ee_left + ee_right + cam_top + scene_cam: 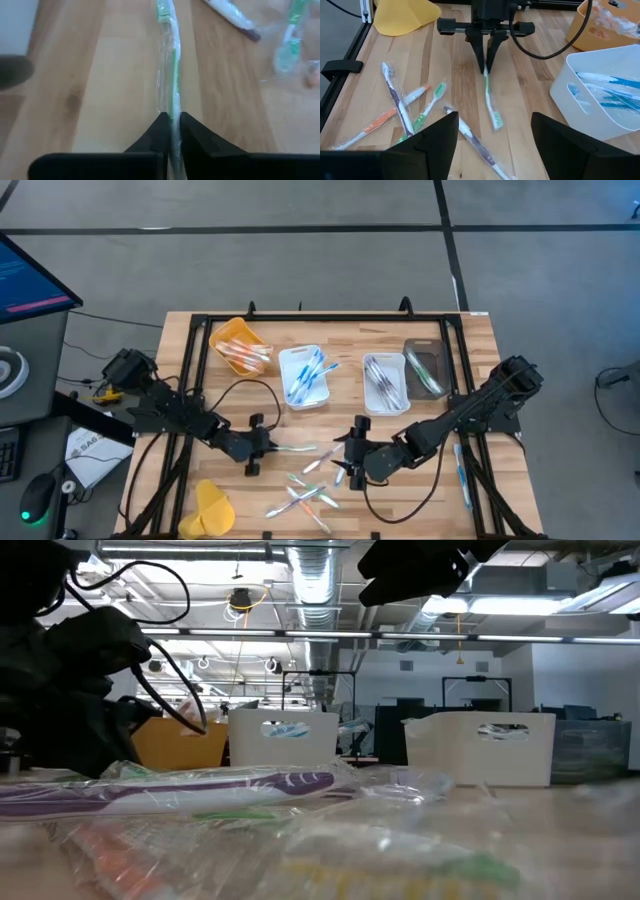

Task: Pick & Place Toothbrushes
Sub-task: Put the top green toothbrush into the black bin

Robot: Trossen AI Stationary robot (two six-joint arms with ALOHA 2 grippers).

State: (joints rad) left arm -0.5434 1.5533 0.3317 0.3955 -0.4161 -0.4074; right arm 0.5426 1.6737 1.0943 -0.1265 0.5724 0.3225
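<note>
A green toothbrush (292, 447) in a clear wrapper lies on the wooden table, left of centre. My left gripper (262, 444) is shut on its left end. Several more wrapped toothbrushes (308, 492), purple, orange and green, lie scattered near the table's front edge. In the right wrist view they are spread out flat (402, 107). My right gripper (345, 463) hovers open just right of the green toothbrush, nothing between its fingers (492, 147). My left gripper pinches the green toothbrush's handle end (172, 111) between its two fingertips, through the clear wrapper. The fingers slant down from the table's left side and lie in line with the toothbrush. The toothbrush stretches away from them toward the right, its head end (496, 120) on the table.
Four bins stand in a row at the back: a yellow one (240, 345), two white ones (305, 376) (385, 382) and a dark one (426, 367), each with toothbrushes inside. A yellow piece (210, 508) lies at the near left corner. Black frame rails run along the table's edges.
</note>
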